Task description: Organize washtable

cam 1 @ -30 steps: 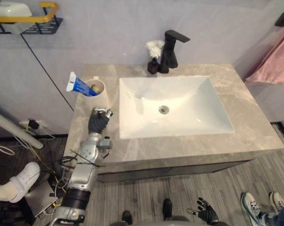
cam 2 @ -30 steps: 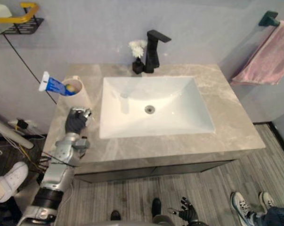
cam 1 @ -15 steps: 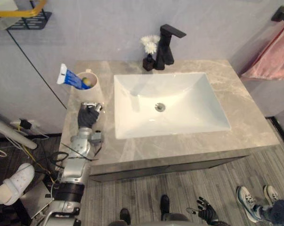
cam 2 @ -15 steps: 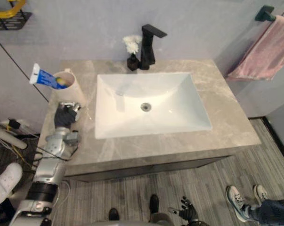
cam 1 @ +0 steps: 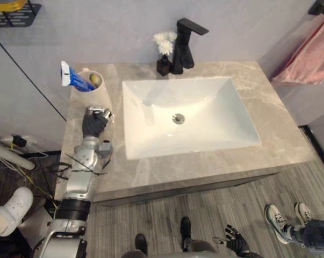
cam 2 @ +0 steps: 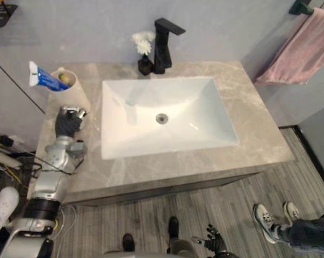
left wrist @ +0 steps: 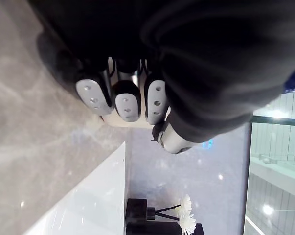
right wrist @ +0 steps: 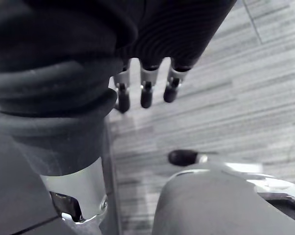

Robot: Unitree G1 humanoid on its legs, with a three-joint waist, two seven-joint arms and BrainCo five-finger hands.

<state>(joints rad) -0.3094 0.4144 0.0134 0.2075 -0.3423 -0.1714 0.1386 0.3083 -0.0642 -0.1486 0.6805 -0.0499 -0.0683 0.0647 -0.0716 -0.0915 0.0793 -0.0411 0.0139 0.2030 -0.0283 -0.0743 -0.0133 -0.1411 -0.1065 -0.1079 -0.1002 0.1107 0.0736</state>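
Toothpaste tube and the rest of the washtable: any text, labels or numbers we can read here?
toothpaste tube, standing in the cup: any print on it is too small to read.
faucet, towel, countertop: no text to be seen.
Nothing legible overall.

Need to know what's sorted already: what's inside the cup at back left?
A blue toothpaste tube leans out over the rim of the cup, a round yellowish thing beside it. The wall hides the bottom and the tube's lower end.
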